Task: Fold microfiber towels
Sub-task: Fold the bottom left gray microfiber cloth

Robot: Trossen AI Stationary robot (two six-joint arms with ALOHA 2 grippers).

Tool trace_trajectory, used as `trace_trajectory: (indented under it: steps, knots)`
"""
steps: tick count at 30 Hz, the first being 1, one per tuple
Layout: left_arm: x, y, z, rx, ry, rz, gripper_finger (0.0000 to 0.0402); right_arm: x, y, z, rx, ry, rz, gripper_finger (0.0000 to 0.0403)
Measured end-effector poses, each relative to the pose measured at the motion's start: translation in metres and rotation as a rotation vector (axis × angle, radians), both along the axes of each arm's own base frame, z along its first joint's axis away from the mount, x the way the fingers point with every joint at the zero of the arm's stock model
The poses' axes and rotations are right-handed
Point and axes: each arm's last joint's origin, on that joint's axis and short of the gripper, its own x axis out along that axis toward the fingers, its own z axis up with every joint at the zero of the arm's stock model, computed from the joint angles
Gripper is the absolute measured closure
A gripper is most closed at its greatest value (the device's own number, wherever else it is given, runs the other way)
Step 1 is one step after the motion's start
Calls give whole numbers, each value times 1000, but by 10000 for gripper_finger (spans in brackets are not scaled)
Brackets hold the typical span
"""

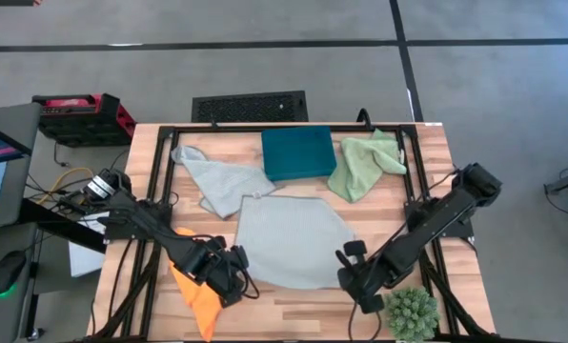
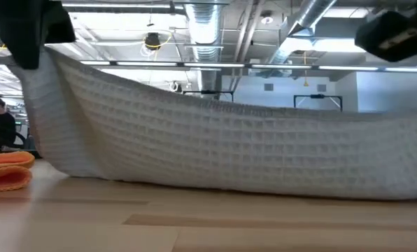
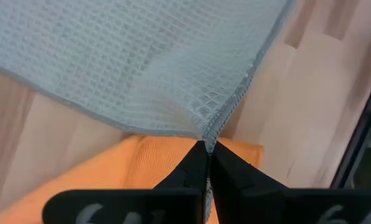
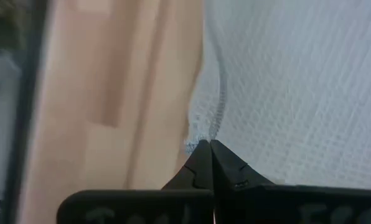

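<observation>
A pale blue-grey waffle towel point(image 1: 289, 238) lies in the middle of the table, its two near corners raised. My left gripper point(image 1: 234, 278) is shut on its near left corner and my right gripper point(image 1: 357, 278) is shut on its near right corner. In the low view the towel point(image 2: 222, 147) sags between them, its lower part on the wood. A second pale towel point(image 1: 215, 176) lies crumpled at the far left. A light green towel point(image 1: 365, 162) is bunched at the far right. An orange towel point(image 1: 194, 293) lies folded under my left arm. My left gripper pinches the towel's hemmed corner point(image 3: 209, 138) between its two fingertips, slanting steeply down from above. The corner is lifted off the table and the cloth falls away from it slack onto the wood. My right gripper pinches the towel's other near corner point(image 4: 198, 140) at the hem between its two fingertips, also pointing steeply down. That corner is held well above the table, and the cloth beyond it lies slack.
A dark teal box point(image 1: 298, 152) stands at the far middle, between the crumpled pale towel and the green one. A spiky green plant ball point(image 1: 411, 312) sits at the near right corner beside my right gripper. A black frame point(image 1: 160, 181) runs along the table's sides.
</observation>
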Motion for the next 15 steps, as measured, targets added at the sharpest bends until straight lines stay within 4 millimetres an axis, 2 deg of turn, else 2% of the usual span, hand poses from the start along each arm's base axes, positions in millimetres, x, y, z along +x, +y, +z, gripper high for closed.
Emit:
trace_trajectory:
  steps: [9,15]
  knots:
    - [5,27,-1,196,-25,155,401,4,-27,6,-171,-43,-174,397]
    - [9,49,-7,258,-5,270,401,4,-50,-3,-345,21,-318,397]
